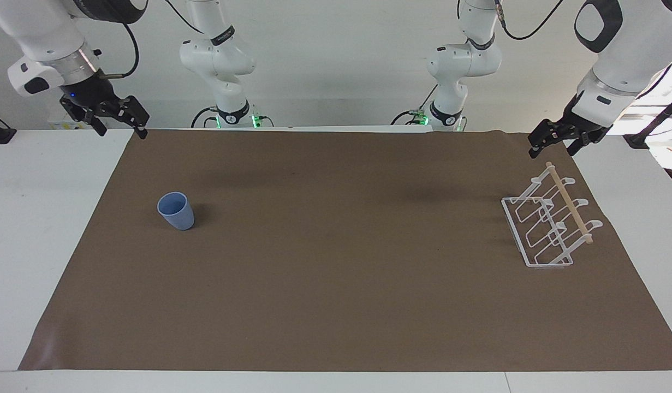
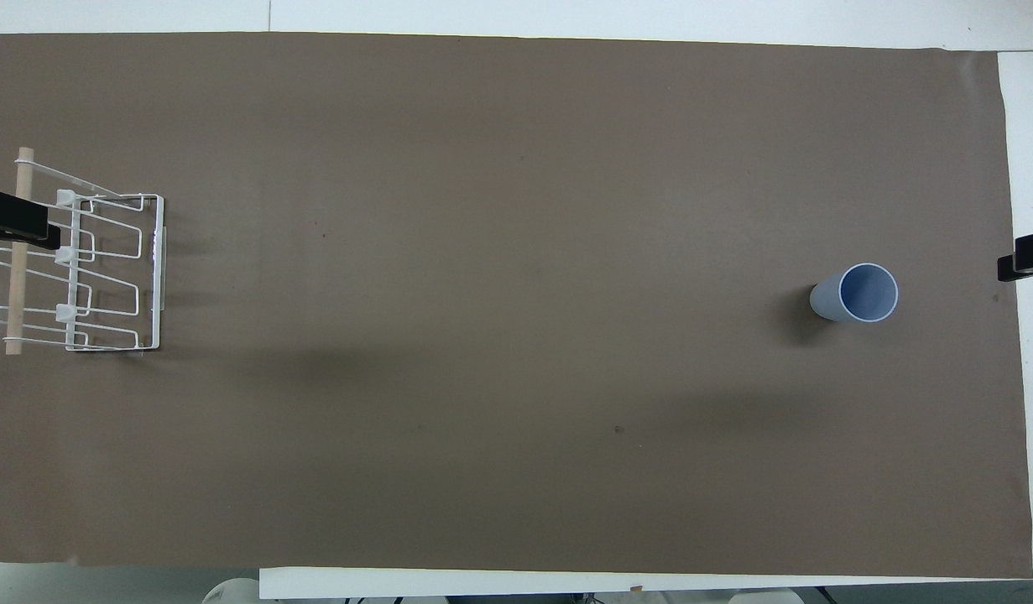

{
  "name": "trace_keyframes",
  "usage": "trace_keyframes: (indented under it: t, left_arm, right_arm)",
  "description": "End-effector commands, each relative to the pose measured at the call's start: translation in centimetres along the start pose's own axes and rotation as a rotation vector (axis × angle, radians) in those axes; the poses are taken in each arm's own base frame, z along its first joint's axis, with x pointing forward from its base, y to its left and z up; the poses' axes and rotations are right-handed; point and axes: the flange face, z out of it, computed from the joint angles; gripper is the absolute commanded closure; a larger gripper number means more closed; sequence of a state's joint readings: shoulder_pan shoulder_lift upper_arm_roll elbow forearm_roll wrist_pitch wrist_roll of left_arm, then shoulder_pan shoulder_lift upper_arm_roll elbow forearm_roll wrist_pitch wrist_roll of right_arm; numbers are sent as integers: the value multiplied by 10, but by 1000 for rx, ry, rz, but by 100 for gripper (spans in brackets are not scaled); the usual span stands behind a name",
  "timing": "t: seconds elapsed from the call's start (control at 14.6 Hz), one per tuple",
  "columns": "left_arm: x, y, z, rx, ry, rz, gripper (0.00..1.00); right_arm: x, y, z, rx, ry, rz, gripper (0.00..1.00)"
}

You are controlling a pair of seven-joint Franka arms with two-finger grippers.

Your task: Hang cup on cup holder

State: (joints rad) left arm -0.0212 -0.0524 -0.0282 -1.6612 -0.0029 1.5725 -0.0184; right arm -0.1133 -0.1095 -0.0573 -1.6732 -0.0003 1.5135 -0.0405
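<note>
Both my arms wait, raised.
My left gripper (image 1: 551, 143) over the cup holder (image 1: 548, 224) and right gripper (image 1: 120, 123) at the worktop's other end both gape; the cup (image 1: 176, 210) stands upright toward my right arm's end.

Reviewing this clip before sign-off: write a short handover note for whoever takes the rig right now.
Left gripper: raised above the cup holder, holding nothing, waiting.
Right gripper: raised over the brown mat at its own end, holding nothing.
Light-blue cup: upright, rim up, on the mat toward the right arm's end, untouched.
Cup holder: at the left arm's end, no cup on it.
Done: nothing. Left: pick up the cup, carry it across, hang it on a prong.
</note>
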Motion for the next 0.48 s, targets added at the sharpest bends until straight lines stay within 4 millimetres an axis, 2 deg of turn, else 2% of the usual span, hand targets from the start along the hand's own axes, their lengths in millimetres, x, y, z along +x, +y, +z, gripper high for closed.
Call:
trace_keyframes:
  t: [0.0,0.41]
  left_arm:
    - [-2,-1,-1,14,-11,-7,0]
    - [-2,-1,-1,14,-11,-7,0]
  right_arm:
    - [-5,1,0,-3,15,-17,0]
    - [-6,0,0,11,9,-13,0]
